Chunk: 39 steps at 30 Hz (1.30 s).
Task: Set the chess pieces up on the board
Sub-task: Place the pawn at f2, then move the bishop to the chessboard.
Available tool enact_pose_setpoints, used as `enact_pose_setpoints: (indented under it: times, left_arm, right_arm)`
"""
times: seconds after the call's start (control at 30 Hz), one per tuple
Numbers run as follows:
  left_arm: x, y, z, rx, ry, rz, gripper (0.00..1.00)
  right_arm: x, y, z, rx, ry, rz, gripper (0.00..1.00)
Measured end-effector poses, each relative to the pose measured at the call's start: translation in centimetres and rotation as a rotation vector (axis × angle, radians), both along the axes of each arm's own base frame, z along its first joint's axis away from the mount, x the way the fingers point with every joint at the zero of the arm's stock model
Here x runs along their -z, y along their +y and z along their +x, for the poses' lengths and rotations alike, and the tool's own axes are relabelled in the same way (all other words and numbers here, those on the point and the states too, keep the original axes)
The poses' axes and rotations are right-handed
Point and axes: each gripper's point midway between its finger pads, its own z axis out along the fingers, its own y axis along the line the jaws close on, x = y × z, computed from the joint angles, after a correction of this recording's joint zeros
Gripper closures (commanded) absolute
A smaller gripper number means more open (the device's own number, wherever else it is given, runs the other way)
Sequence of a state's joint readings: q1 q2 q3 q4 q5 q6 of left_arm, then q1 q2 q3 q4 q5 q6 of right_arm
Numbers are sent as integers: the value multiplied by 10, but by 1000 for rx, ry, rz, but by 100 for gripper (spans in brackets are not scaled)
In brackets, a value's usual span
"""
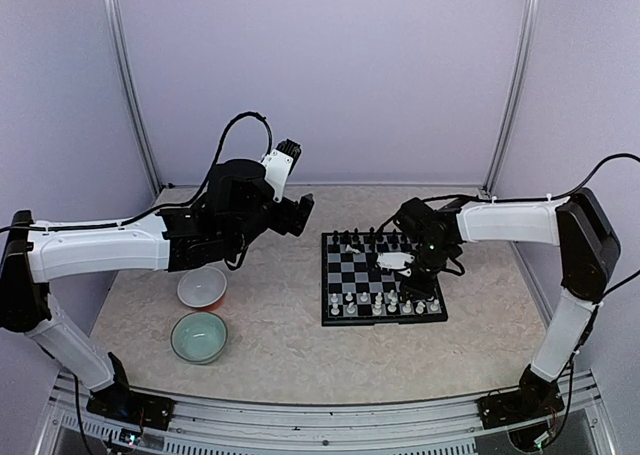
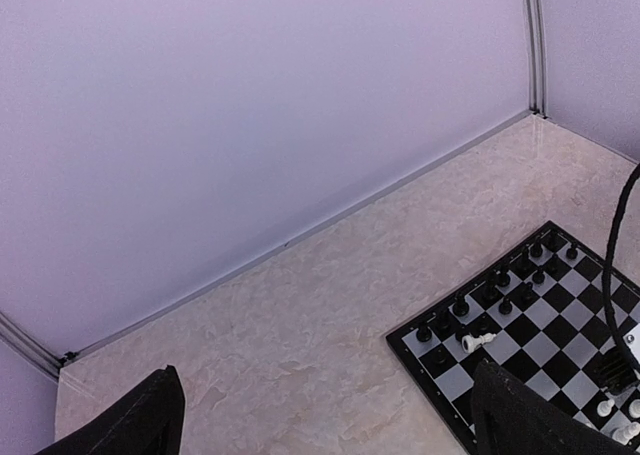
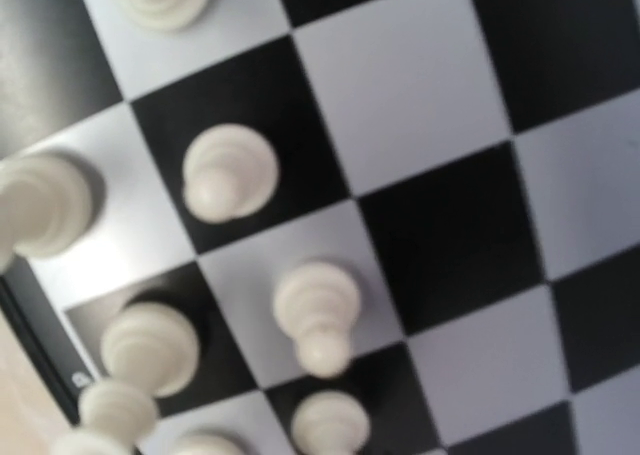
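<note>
Top external view, we find the board right of the table's middle, chess pieces along its far and near edges, left gripper spread wide, empty, right gripper low over the board, opening we cannot tell.

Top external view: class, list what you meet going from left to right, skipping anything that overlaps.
In order: left arm's base → pale green bowl → left claw → board → right arm's base.
</note>
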State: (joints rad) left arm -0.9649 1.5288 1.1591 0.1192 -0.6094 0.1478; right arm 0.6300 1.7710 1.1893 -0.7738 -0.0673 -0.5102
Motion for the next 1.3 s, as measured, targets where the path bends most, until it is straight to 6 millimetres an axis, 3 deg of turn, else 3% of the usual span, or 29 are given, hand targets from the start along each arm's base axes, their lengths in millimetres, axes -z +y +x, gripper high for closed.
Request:
enact_pose_setpoints:
  times: [0.13,0.27,0.4,0.53,0.6,0.7,0.93,1.07,1.3]
  left_arm:
    - [2,3,4,0,11,-8,6]
    - [12,3,17,-7,72,-14,28]
    - [31,-22,33,26,172,-18,45]
    - [69,-58,40,88,312,-13,54]
    - [90,-71,41,110,384,-8,55]
    - [122,-85,43,127,485,-12,56]
    - [174,-101,53,118,634,-55,56]
    - [189,-110,61,103,666,-68,53]
    - [196,-122,76,82,676,-96,48]
  right_arm:
    - [-15,1,11,18,-13,25,69]
    - [-47,-7,29,69,-67,106,68]
    - [-77,-35,48,164,-147,224,67]
    - [-81,-65,49,251,-186,343,67]
    - [-74,-75,47,287,-180,390,68]
    - [-67,-75,42,294,-159,426,67]
    - [-91,-62,46,247,-215,529,67]
    - [-92,-59,45,235,-204,550,67]
    - [-93,-56,43,226,-196,565,67]
